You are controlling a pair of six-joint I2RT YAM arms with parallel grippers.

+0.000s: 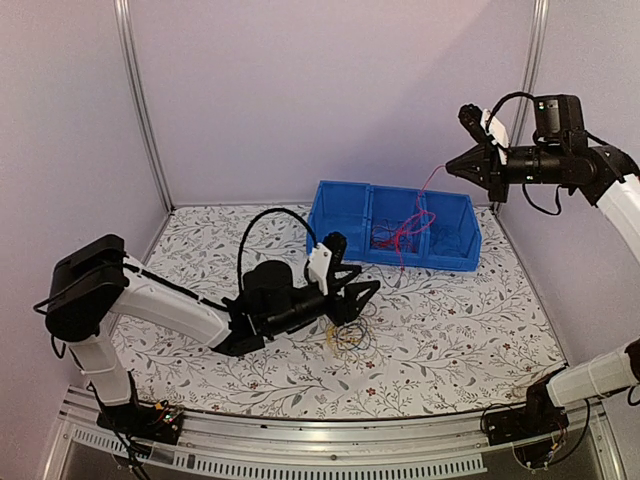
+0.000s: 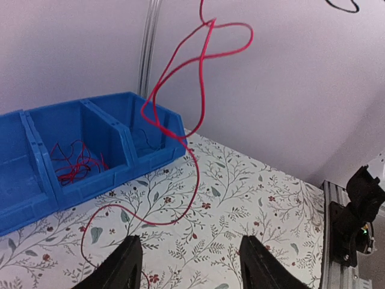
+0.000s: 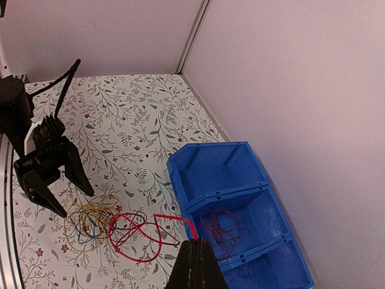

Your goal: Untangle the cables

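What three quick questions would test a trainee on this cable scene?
1. True or false: the right jaws are shut on a red cable, held raised well above the table.
2. How many compartments does the blue bin have? A two, B three, C four.
3. What lies on the table by the open left jaws?

Key: 1 true. 2 B. 3 a loose tangle of yellow and blue cables.
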